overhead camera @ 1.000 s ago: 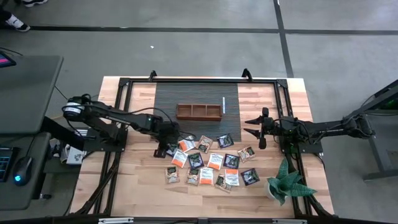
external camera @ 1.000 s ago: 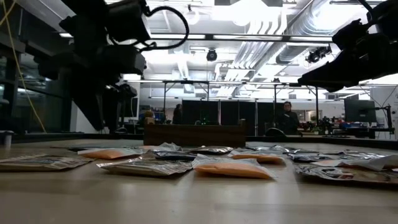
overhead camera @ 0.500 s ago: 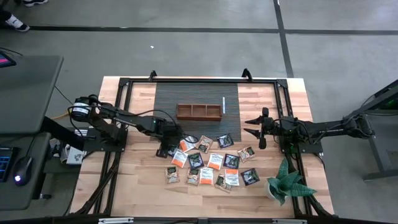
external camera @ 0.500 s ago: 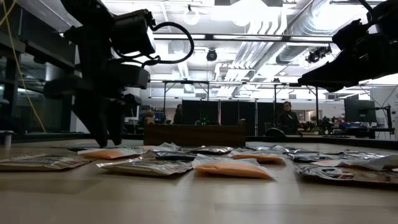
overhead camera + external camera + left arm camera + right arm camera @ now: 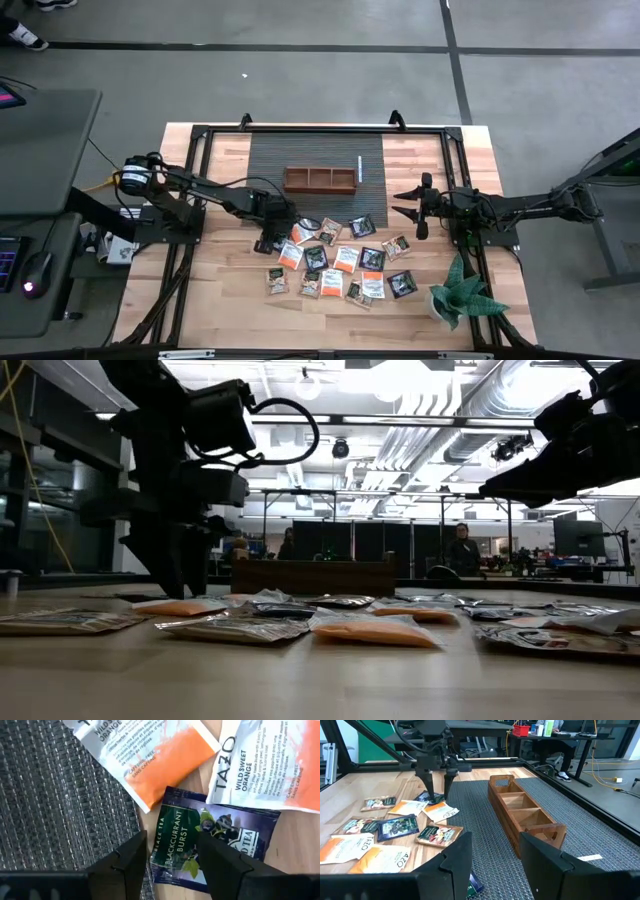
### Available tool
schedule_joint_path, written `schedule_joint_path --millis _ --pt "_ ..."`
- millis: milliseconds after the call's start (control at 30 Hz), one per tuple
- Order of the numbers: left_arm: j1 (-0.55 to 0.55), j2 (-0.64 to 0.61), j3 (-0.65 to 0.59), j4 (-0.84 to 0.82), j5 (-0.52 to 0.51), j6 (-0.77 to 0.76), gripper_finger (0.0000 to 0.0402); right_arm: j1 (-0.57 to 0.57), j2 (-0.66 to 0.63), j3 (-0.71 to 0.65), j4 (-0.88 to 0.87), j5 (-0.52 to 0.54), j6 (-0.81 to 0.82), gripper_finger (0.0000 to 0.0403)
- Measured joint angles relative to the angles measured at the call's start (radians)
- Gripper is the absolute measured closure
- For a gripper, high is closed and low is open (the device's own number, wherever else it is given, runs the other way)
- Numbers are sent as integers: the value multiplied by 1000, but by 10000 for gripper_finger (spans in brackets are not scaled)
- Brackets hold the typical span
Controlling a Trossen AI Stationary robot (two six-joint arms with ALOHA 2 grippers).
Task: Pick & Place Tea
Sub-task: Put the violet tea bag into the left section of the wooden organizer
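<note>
Left end effector [image 5: 269, 238] lower; wooden tray [image 5: 320, 180] empty.

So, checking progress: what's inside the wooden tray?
Nothing visible: the wooden tray shows bare compartments in the right wrist view; part of the nearest one is hidden by its wall. Tea sachets lie on the table.

Both arms are slim, dark, jointed tubes ending in angular matte-black fingers [image 5: 125, 865], the left arm [image 5: 205, 190] carrying a silvery round joint cap, a looping black cable and a yellow-orange wire near its base, the right arm [image 5: 520, 207] plain black throughout.
</note>
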Motion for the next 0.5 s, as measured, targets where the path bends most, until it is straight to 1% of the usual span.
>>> schedule_joint_path --millis 333,400,500 --pt "1 43 1 14 43 -24 233 0 0 0 0 0 0 243" --pt "1 61 3 17 47 -40 239 0 0 0 0 0 0 245" --pt "1 62 2 22 53 -54 260 0 0 0 0 0 0 246"
